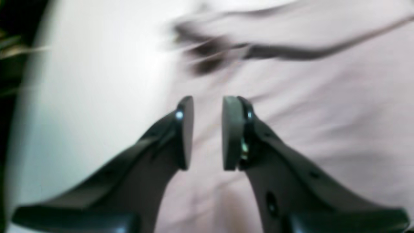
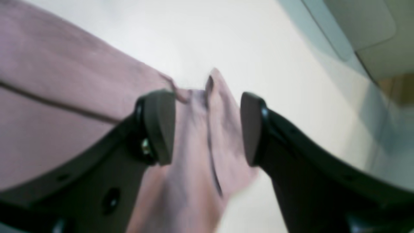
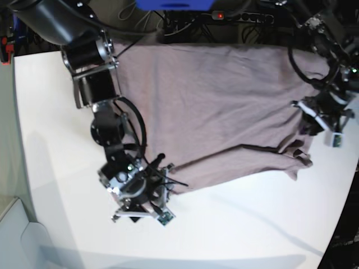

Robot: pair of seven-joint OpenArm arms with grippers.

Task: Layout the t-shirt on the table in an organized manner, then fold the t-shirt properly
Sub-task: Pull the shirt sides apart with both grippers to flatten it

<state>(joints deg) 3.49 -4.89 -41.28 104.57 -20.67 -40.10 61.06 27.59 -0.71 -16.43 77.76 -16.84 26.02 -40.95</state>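
So the t-shirt (image 3: 213,112) is spread mostly flat across the far half of the table (image 3: 235,224), front edge running diagonally, with a folded-over lip along that near edge. That flat spread makes sense for the layout half of the job. I'd guess the arms are working the two near corners to pull the wrinkles out before any folding starts.

Right end effector (image 2: 207,129): jaws are spread apart, and a bunched corner of the shirt sits right between them, running from under the wrist out past the fingertips. The cloth doesn't look pinched, there's a gap on the one side at least, so it reads like a corner that's either just let go or about to be grabbed. Bare table lies ahead of it and off to one side. In the base view that end effector (image 3: 147,193) sits right at the shirt's near corner.

Left end effector (image 1: 207,132): jaws are parted a little with nothing between them, hovering over the fabric. Shirt is below and ahead of it, with a dark fold or seam line further out front, and bare table off to one side. View's pretty blurry, so I can't tell whether the tips touch the cloth. From the base camera it (image 3: 325,120) hangs over the other crumpled corner.
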